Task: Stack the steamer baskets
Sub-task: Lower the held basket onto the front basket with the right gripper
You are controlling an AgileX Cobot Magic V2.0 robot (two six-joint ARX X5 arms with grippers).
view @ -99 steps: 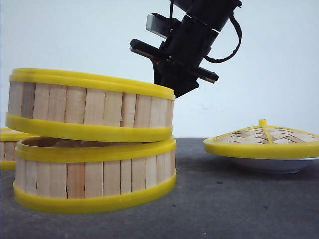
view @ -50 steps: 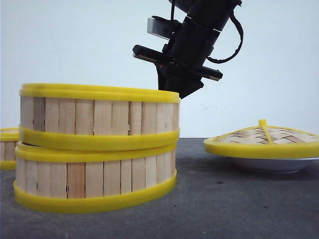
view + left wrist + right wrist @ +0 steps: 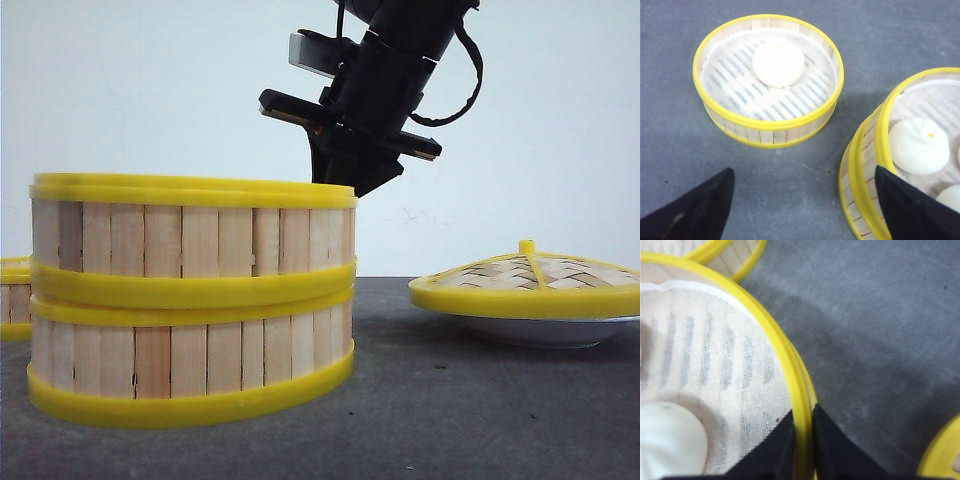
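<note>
Right jaws [image 3: 802,450] pinch top basket [image 3: 190,240] rim, arm tilted down-left; left jaws [image 3: 805,210] spread wide.

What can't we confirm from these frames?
- Bottom basket contents: front view shows only its wall; the top basket covers it.
- Third basket: front view, mostly hidden behind the stack and cut by the edge.
- Plate: contents hidden under the lid.
- Right hand: fingers straddle the top rim; squeeze unclear.
- Left hand: absent from front view.
</note>
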